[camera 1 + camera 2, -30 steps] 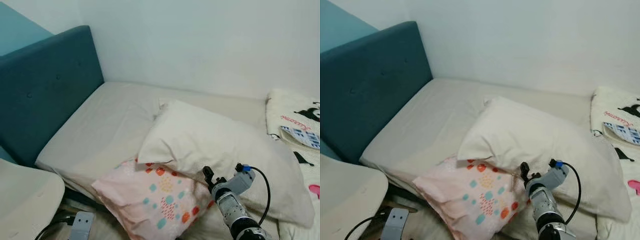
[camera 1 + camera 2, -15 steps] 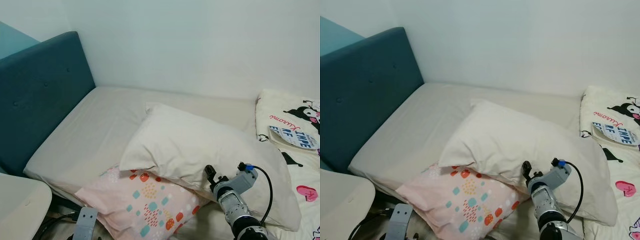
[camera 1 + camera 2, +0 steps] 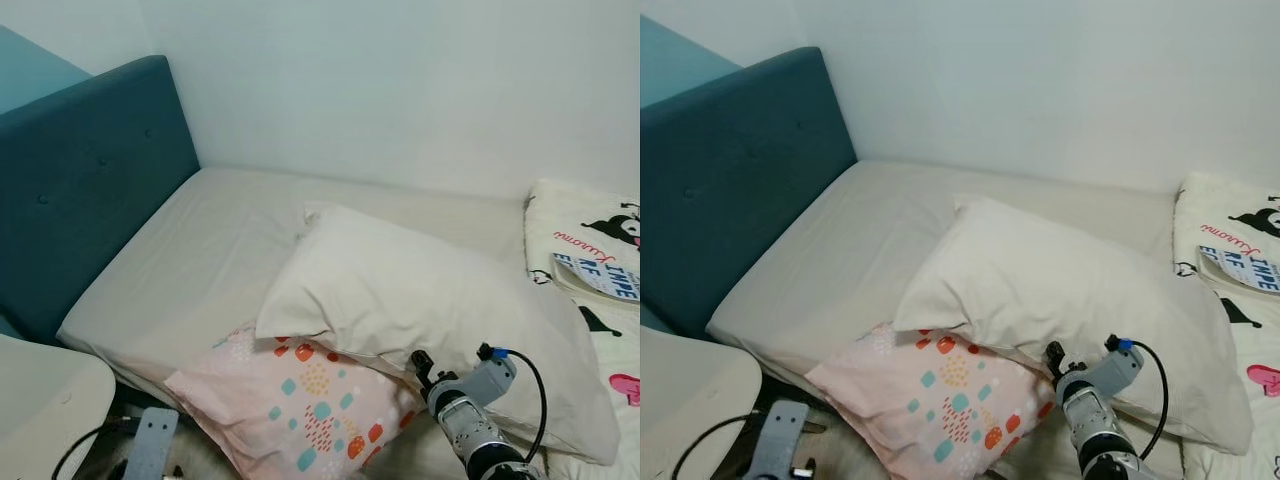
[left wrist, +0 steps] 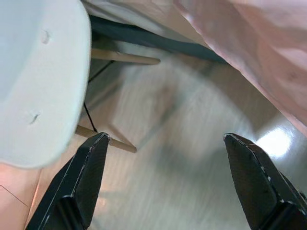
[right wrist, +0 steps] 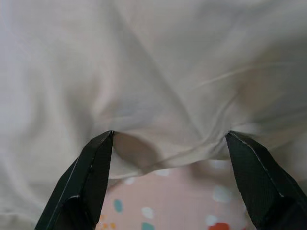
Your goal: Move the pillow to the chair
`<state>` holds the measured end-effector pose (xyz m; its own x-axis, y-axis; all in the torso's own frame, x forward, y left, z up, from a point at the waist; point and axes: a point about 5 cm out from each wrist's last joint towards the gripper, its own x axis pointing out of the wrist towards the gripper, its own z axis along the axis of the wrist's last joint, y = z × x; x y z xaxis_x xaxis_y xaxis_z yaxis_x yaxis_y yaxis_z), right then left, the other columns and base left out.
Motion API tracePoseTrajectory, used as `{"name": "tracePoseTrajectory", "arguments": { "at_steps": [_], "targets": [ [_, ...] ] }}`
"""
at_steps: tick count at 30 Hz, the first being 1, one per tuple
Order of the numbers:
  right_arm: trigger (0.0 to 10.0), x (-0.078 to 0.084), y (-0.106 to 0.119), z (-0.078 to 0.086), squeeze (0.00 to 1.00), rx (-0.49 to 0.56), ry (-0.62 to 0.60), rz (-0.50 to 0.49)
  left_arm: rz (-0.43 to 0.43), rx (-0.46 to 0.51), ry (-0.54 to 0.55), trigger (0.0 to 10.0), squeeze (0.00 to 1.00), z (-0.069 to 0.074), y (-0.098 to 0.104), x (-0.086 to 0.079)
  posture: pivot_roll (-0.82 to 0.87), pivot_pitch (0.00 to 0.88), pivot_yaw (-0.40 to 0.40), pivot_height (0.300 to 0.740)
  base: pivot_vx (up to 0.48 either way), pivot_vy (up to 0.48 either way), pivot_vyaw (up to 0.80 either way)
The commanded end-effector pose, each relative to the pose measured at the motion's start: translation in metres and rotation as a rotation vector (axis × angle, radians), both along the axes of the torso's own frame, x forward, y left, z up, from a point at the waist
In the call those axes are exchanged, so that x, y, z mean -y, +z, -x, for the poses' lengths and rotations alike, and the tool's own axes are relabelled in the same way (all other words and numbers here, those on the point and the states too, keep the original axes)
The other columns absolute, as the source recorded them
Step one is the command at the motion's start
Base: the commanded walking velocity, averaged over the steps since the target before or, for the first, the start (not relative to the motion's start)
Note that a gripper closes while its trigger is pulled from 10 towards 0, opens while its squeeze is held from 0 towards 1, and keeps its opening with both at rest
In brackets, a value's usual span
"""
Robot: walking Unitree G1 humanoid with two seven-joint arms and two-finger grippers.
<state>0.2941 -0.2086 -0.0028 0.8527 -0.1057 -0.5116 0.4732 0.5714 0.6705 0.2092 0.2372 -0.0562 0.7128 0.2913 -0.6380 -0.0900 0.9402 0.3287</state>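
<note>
Large cream pillow (image 3: 430, 300): matt cloth, softly creased. Pink patterned pillow (image 3: 300, 400): thin printed fabric. Teal upholstered headboard (image 3: 80, 190): buttoned woven cloth, matt. White chair seat (image 4: 33, 76): smooth plastic, wooden legs. Pale wood-look floor (image 4: 177, 163): glossy, glare spot. Right gripper (image 5: 168, 143): matt black fingers.

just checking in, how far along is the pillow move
Nothing is done yet: the white pillow lies on the bed, over a pink spotted pillow. In hand: the right gripper, jaws open, sits at the white pillow's edge. Left: grip, lift, carry to the chair.
</note>
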Motion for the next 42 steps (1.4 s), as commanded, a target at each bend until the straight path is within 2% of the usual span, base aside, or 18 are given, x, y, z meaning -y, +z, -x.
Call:
{"name": "tracePoseTrajectory", "arguments": {
  "at_steps": [1,6,9,20,24,26,27,29,30,31,35,36,37,40,42],
  "targets": [
    [10.0,-0.001,0.002,-0.002,0.00,0.031,-0.008,-0.029,-0.025,0.011,0.035,10.0,0.00,0.001,0.003,-0.012,-0.14,0.051,0.065,0.670,0.000,0.000,0.00],
    [10.0,0.002,0.007,-0.006,0.00,0.070,-0.024,-0.053,-0.027,0.032,0.078,10.0,0.00,-0.002,0.007,-0.018,-0.14,0.051,0.066,0.655,0.000,0.000,0.00],
    [10.0,0.003,0.012,-0.010,0.00,0.116,-0.045,-0.113,-0.021,0.038,0.113,10.0,0.00,-0.002,0.008,-0.022,-0.14,0.051,0.067,0.640,0.000,0.000,0.00],
    [10.0,-0.002,0.013,-0.011,0.00,0.157,-0.098,-0.249,-0.027,0.017,0.096,10.0,0.00,0.004,0.004,-0.019,-0.14,0.037,0.059,0.586,0.000,0.000,0.00],
    [10.0,0.002,0.015,-0.012,0.00,0.197,-0.127,-0.282,-0.029,0.004,0.085,10.0,0.00,0.006,0.002,-0.018,-0.14,0.035,0.060,0.586,0.000,0.000,0.00],
    [10.0,0.006,0.023,-0.016,0.00,0.272,-0.135,-0.313,-0.034,-0.006,0.069,10.0,0.00,0.008,0.000,-0.017,-0.14,0.033,0.067,0.586,0.000,0.000,0.00],
    [10.0,0.006,0.023,-0.016,0.00,0.272,-0.135,-0.313,-0.034,-0.006,0.069,10.0,0.00,0.008,0.000,-0.017,-0.14,0.033,0.067,0.586,0.000,0.000,0.00],
    [10.0,0.008,0.034,-0.023,0.00,0.383,-0.113,-0.354,-0.041,-0.017,0.050,10.0,0.00,0.010,-0.001,-0.016,-0.14,0.030,0.071,0.586,0.000,0.000,0.00],
    [10.0,0.008,0.034,-0.023,0.00,0.383,-0.113,-0.354,-0.041,-0.017,0.050,10.0,0.00,0.010,-0.001,-0.016,-0.14,0.030,0.071,0.586,0.000,0.000,0.00],
    [10.0,0.007,0.049,-0.030,0.00,0.500,-0.063,-0.388,-0.046,-0.026,0.041,10.0,0.00,0.011,-0.002,-0.016,-0.14,0.029,0.074,0.586,0.000,0.000,0.00],
    [10.0,0.008,0.057,-0.034,0.00,0.561,-0.045,-0.401,-0.048,-0.032,0.039,10.0,0.00,0.012,-0.002,-0.016,-0.14,0.029,0.073,0.586,0.000,0.000,0.00],
    [10.0,0.011,0.065,-0.036,0.00,0.626,-0.038,-0.409,-0.049,-0.038,0.038,10.0,0.00,0.014,-0.003,-0.016,-0.14,0.029,0.073,0.586,0.000,0.000,0.00],
    [10.0,0.011,0.065,-0.036,0.00,0.626,-0.038,-0.409,-0.049,-0.038,0.038,10.0,0.00,0.014,-0.003,-0.016,-0.14,0.029,0.073,0.586,0.000,0.000,0.00],
    [10.0,0.015,0.077,-0.038,0.00,0.727,-0.001,-0.417,-0.049,-0.051,0.033,10.0,0.00,0.019,-0.006,-0.014,-0.14,0.034,0.073,0.586,0.000,0.000,0.00],
    [10.0,0.013,0.079,-0.038,0.00,0.743,0.023,-0.414,-0.049,-0.056,0.029,10.0,0.00,0.020,-0.007,-0.013,-0.14,0.038,0.076,0.586,0.000,0.000,0.00]
  ]
}}
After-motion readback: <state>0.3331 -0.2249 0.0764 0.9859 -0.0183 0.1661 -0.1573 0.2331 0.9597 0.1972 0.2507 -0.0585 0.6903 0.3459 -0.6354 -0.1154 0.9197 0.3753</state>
